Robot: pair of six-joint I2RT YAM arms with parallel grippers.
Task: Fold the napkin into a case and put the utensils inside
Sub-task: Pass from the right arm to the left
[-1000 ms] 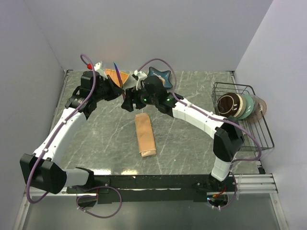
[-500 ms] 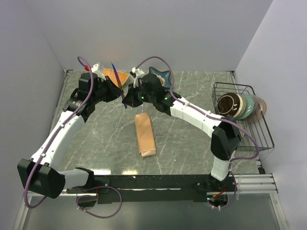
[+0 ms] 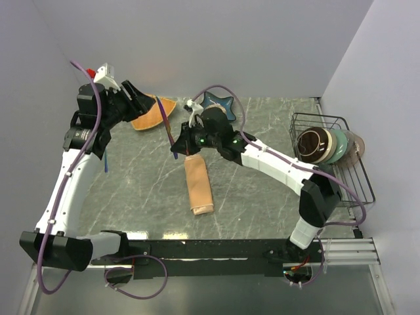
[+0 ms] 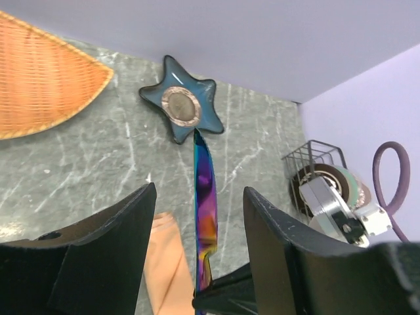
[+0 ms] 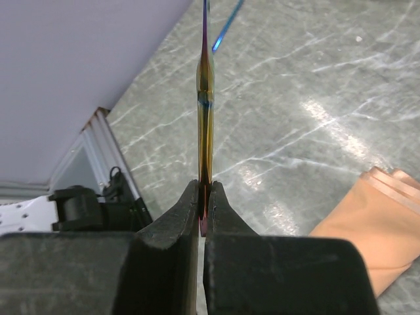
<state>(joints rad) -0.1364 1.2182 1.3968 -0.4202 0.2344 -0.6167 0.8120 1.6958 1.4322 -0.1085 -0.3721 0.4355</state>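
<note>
While the napkin (image 3: 199, 187) lies folded mid-counter, we note right jaws clamped on one utensil (image 4: 204, 197) above its far end, left jaws wide and empty, nothing tucked in yet.

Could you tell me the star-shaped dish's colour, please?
The star-shaped dish is dark teal-blue with a coppery centre, clearest in the left wrist view.

The peach napkin (image 3: 199, 184) lies folded in a narrow strip running twelve to six. An iridescent utensil (image 3: 168, 128) is held aloft, tilted, at its eleven o'clock.
</note>
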